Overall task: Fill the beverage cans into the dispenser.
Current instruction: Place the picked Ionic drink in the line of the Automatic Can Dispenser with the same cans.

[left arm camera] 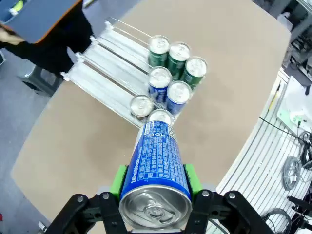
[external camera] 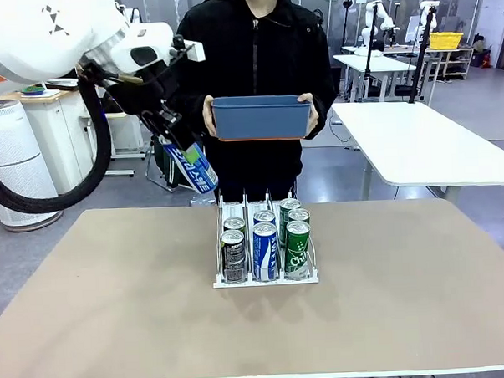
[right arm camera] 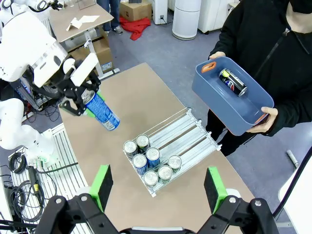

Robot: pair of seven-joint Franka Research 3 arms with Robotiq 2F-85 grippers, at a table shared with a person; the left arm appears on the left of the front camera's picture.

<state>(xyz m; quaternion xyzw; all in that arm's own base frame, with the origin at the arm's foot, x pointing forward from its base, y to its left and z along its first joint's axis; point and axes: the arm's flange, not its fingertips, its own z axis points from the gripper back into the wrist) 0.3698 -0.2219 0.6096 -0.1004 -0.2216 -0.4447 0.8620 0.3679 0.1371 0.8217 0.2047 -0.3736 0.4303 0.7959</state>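
Note:
My left gripper is shut on a blue beverage can with white lettering, held tilted in the air above and to the left of the dispenser's far end. In the left wrist view the green pads clamp this can, its silver top facing the camera. The clear three-lane dispenser stands mid-table with several cans at its near end: black, blue, green. My right gripper hangs open and empty high above the dispenser.
A person at the table's far side holds a blue plastic bin in both hands. One black can lies in the bin. The dispenser's far lane sections hold no cans. Bare tabletop surrounds the rack.

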